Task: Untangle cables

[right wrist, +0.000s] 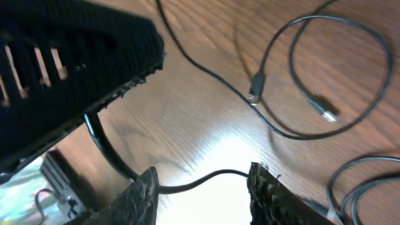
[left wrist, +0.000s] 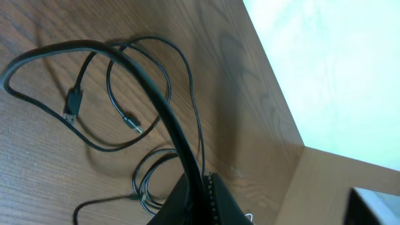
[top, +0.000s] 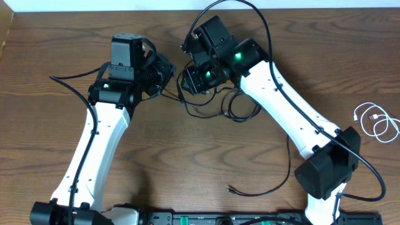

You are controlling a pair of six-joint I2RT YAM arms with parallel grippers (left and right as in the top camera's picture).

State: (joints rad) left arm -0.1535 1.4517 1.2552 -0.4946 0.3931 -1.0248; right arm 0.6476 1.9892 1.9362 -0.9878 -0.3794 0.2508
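Above the black cables (left wrist: 73, 105), a held cable (left wrist: 62, 50).

A black cable (left wrist: 140, 78) hangs close to the lens, arching from the left edge over and down into the left gripper (left wrist: 201, 187) at the bottom, whose dark fingers are closed on it. Beneath it on the wood table (left wrist: 37, 187), thin black cords (left wrist: 189, 75) lie in loose overlapping loops, with a flat plug (left wrist: 73, 105) and a smaller plug (left wrist: 132, 122) lying apart among them. The table's far edge runs diagonally against a pale wall (left wrist: 325, 62).
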